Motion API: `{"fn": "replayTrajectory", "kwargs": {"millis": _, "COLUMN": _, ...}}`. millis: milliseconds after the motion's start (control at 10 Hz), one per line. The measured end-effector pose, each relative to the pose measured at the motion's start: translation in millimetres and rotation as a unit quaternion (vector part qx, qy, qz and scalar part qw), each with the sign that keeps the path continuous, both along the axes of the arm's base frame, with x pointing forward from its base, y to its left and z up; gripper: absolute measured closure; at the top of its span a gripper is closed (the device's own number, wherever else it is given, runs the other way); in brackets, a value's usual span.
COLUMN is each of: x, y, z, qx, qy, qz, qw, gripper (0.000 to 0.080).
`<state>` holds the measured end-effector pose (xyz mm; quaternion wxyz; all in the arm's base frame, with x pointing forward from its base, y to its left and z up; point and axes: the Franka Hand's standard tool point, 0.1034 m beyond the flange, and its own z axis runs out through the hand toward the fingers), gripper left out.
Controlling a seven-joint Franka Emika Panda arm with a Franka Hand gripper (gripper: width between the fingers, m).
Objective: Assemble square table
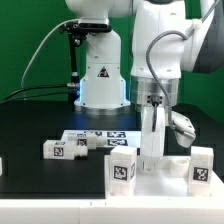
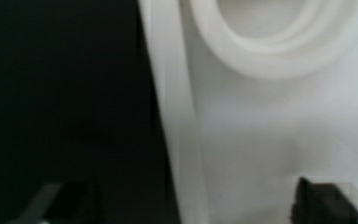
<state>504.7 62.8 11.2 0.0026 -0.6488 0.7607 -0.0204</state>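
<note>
The jaws stand parted, gripping nothing, low over the large flat white plastic square top (image 1: 165, 182) lying on the black worktop (image 1: 30, 125); they should close squarely across its edge, clear of the round hole (image 2: 274, 25)

A plain green backdrop (image 1: 25, 45), possibly a cloth screen, fills the space behind a matte black table (image 1: 30, 120) under soft, even light.
</note>
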Motion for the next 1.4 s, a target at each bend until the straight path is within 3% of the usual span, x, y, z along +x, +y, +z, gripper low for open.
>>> {"fn": "replayTrajectory", "kwargs": {"millis": 100, "x": 0.0, "y": 0.0, "z": 0.0, "qx": 0.0, "qy": 0.0, "qz": 0.0, "qw": 1.0, "gripper": 0.0388}}
{"fn": "replayTrajectory", "kwargs": {"millis": 200, "x": 0.0, "y": 0.0, "z": -0.1, "qx": 0.0, "qy": 0.0, "qz": 0.001, "qw": 1.0, "gripper": 0.0571}}
{"fn": "replayTrajectory", "kwargs": {"millis": 300, "x": -0.1, "y": 0.0, "z": -0.2, "qx": 0.0, "qy": 0.0, "qz": 0.001, "qw": 1.0, "gripper": 0.0705}}
{"fn": "replayTrajectory", "kwargs": {"millis": 500, "x": -0.9, "y": -1.2, "z": 1.0, "qx": -0.001, "qy": 0.002, "qz": 0.05, "qw": 0.999, "gripper": 0.0735}}
{"fn": "replayTrajectory", "kwargs": {"millis": 700, "x": -3.3, "y": -17.7, "z": 10.5, "qx": -0.006, "qy": 0.0, "qz": 0.124, "qw": 0.992, "gripper": 0.0744}}
{"fn": "replayTrajectory", "kwargs": {"millis": 900, "x": -16.3, "y": -46.7, "z": 8.3, "qx": -0.007, "qy": 0.014, "qz": 0.213, "qw": 0.977, "gripper": 0.0745}}
{"fn": "replayTrajectory", "kwargs": {"millis": 1200, "x": -21.2, "y": -52.7, "z": 5.1, "qx": -0.006, "qy": 0.02, "qz": 0.271, "qw": 0.962, "gripper": 0.0745}}
{"fn": "replayTrajectory", "kwargs": {"millis": 1400, "x": -20.3, "y": -75.6, "z": 10.8, "qx": -0.003, "qy": 0.027, "qz": 0.363, "qw": 0.931, "gripper": 0.0743}}
